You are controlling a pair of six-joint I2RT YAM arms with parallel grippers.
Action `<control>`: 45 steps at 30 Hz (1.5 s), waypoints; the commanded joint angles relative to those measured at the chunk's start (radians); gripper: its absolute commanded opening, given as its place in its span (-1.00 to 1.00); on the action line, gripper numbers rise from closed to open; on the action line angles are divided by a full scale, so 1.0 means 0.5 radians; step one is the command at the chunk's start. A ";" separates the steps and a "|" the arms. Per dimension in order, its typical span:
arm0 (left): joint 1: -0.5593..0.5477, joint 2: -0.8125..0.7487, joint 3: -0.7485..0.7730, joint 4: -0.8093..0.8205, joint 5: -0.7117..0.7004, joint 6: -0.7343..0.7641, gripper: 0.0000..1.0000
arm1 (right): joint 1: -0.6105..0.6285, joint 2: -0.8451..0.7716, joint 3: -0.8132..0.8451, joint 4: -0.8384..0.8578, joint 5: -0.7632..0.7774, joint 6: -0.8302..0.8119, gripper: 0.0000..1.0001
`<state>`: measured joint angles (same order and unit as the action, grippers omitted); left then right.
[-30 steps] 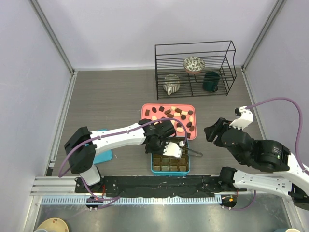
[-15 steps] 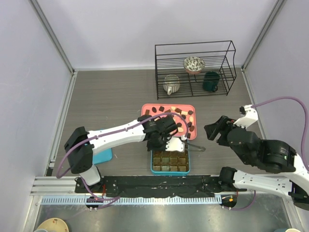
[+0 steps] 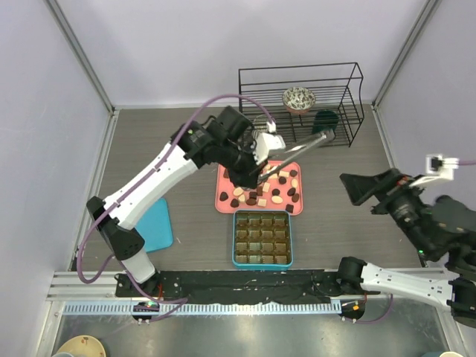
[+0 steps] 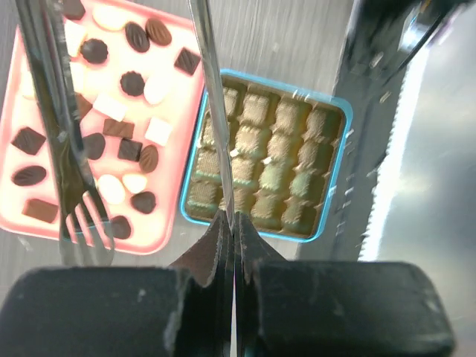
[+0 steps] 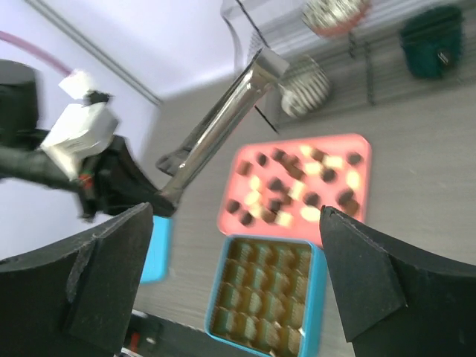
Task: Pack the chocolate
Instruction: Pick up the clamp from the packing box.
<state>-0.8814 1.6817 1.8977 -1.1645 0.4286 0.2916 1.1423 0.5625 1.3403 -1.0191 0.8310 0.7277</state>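
Observation:
Small dark, brown and cream chocolate (image 3: 265,190) pieces lie scattered on the pink tray (image 3: 221,195). In front of it stands the teal box (image 3: 261,238), its brown compartments showing nothing inside. My left gripper (image 3: 253,174) hangs above the tray, shut on metal tongs (image 3: 297,152) that slant up toward the rack. In the left wrist view the jaws (image 4: 234,223) pinch one tong arm (image 4: 208,89); the other arm's forked tip (image 4: 85,227) hovers over the chocolate (image 4: 111,111). My right gripper (image 3: 370,192) is raised at the right, open and holding nothing (image 5: 234,286).
A black wire rack (image 3: 301,74) at the back holds a patterned bowl (image 3: 298,98) and a green mug (image 3: 325,123). A blue lid (image 3: 158,225) lies left of the box. The mounting rail (image 3: 223,286) runs along the near edge.
My left arm rose from the teal box and swung back over the pink tray with the tongs. The right gripper opened wide and pulled away to the right and up.

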 commanded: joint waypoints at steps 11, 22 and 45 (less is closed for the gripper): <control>0.216 -0.081 0.408 -0.113 1.120 -0.423 -1.00 | 0.001 0.245 -0.070 0.633 -0.499 -0.777 0.99; 0.456 -0.154 0.273 0.236 1.548 -0.887 -1.00 | 0.001 0.415 -0.079 0.931 -0.689 -1.038 0.99; 0.827 -0.504 -0.212 0.547 1.818 -1.102 -1.00 | -1.143 0.952 0.068 1.344 -2.818 -0.922 0.99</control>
<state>-0.4885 1.4883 1.8179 -0.9363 1.3140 -0.2741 0.6746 1.0153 1.3613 -0.5110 -0.2970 0.2066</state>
